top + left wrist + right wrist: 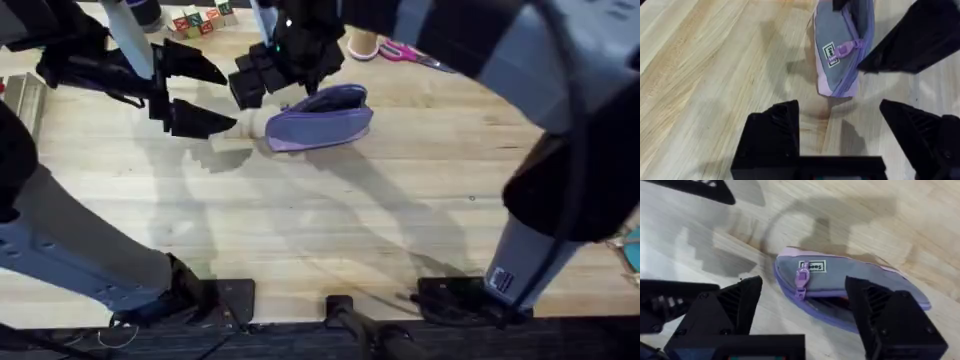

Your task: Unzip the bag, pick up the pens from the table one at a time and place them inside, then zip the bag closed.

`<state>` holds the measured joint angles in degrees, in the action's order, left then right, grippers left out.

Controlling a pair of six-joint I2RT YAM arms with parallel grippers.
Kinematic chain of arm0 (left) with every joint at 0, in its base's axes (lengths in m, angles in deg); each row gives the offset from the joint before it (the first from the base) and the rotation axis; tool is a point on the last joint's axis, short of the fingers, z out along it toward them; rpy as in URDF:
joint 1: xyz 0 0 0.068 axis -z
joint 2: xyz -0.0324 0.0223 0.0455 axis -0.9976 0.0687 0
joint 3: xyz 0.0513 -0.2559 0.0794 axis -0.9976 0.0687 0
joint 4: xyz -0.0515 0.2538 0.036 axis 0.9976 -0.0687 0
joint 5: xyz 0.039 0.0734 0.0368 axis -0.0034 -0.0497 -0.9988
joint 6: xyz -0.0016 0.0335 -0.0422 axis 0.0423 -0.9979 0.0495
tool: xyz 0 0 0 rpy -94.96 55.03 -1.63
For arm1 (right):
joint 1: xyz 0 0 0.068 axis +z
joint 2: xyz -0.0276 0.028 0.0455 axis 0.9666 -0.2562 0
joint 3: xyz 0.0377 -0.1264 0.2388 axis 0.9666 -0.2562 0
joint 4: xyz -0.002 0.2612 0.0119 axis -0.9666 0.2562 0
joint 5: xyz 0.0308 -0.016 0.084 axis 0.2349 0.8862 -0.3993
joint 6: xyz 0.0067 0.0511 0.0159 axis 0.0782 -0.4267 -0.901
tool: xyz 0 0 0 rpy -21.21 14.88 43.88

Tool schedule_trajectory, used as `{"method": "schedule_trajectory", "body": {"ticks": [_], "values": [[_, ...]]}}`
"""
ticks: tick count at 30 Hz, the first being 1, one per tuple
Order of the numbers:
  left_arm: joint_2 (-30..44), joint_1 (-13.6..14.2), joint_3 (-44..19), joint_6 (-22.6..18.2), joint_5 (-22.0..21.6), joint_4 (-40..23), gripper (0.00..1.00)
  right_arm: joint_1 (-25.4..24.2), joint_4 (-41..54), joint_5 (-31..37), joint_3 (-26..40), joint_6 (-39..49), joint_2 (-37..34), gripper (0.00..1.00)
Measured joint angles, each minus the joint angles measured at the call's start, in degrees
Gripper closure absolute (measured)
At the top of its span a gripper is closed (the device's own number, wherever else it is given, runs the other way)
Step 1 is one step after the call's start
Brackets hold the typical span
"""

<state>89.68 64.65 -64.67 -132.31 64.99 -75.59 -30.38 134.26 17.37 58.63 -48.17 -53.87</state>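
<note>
The lavender bag [325,120] lies on the table [300,220], zipper side up, its pull [801,277] at the end with the white label. My right gripper [804,281] is open and straddles that end, fingers on either side of the pull. My left gripper [228,98] is open too, just off the same end of the bag [837,55], with bare wood between its fingers [772,135]. A dark gap runs under the zipper line with a speck of orange [845,298] in it; I cannot tell what it is. The pens are out of view.
Pink-handled scissors [405,52] lie at the back behind the bag. Small coloured blocks [200,20] sit at the back left. A tray edge [20,100] shows at the far left. A wide stretch of wood lies in front of the bag.
</note>
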Motion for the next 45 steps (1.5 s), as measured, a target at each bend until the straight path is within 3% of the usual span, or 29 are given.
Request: {"method": "schedule_trajectory", "body": {"ticks": [8,11,15,21,32,45], "values": [[0.0,0.0,0.0,0.0,0.0,0.0,0.006,0.0,0.08,0.16,0.0,-0.3,-3.61,0.013],[0.0,0.0,0.0,0.0,0.0,0.0,0.006,0.0,0.37,0.2,0.0,-0.34,-4.31,0.066],[0.0,0.0,0.0,0.0,0.0,0.0,0.006,0.0,1.04,0.11,0.0,-0.45,-5.32,0.236],[0.0,0.0,0.0,0.0,0.0,0.0,0.006,0.42,1.13,-0.51,0.02,-0.75,-5.35,0.619],[0.0,0.0,0.0,0.0,0.0,0.01,0.005,0.42,1.37,-0.3,0.02,-0.76,-5.35,0.953],[0.0,0.0,0.0,0.0,0.0,-0.46,0.005,-0.04,1.74,3.05,3.46,-0.46,-5.27,0.971]]}}
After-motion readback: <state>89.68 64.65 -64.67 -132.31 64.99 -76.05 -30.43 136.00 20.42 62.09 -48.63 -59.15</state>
